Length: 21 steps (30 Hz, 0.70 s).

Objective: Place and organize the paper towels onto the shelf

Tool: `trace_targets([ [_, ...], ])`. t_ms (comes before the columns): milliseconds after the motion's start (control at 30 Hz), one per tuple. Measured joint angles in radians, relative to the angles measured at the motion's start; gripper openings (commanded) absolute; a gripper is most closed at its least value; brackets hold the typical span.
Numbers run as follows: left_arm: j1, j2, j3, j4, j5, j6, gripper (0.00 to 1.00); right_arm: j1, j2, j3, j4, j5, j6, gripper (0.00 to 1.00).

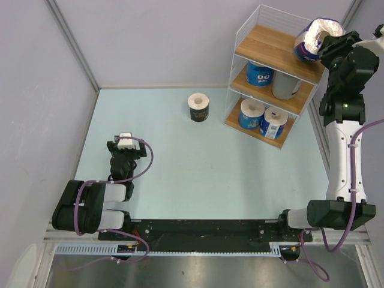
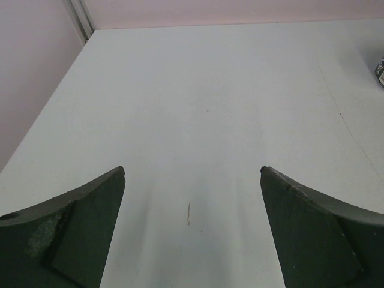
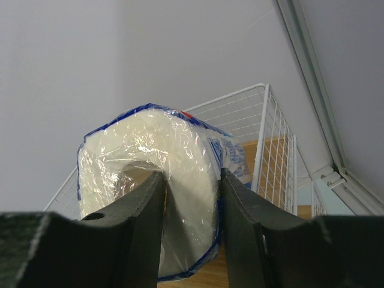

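Note:
The shelf [image 1: 255,39] stands at the back right, a stepped rack of wooden boards in a white wire frame. My right gripper [image 1: 327,47] is shut on a blue-wrapped roll [image 1: 317,37] and holds it over the top board's right end. In the right wrist view one finger sits in the roll's [image 3: 180,156] core, the other outside; the wire frame [image 3: 264,138] is behind. One blue roll [image 1: 260,73] and the grey roll [image 1: 285,86] stand on the middle board. Two blue rolls [image 1: 251,113] [image 1: 273,122] stand on the bottom board. The black roll [image 1: 198,107] stands on the table. My left gripper [image 1: 125,141] is open and empty.
Grey walls close in on the left, back and right. The right arm's white link [image 1: 343,150] rises along the table's right edge beside the shelf. The left wrist view shows bare table [image 2: 198,108] between the fingers and the black roll's edge [image 2: 380,71] at far right.

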Motion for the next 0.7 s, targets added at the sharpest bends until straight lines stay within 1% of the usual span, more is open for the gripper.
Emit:
trace_targets([
  [467,0.0,0.0,0.0,0.0,0.0,0.0,1.0,-0.018,-0.005,0.0,-0.004,-0.053,0.021,0.28],
  [700,0.0,0.0,0.0,0.0,0.0,0.0,1.0,-0.017,-0.07,-0.04,-0.015,-0.067,0.035,0.29],
])
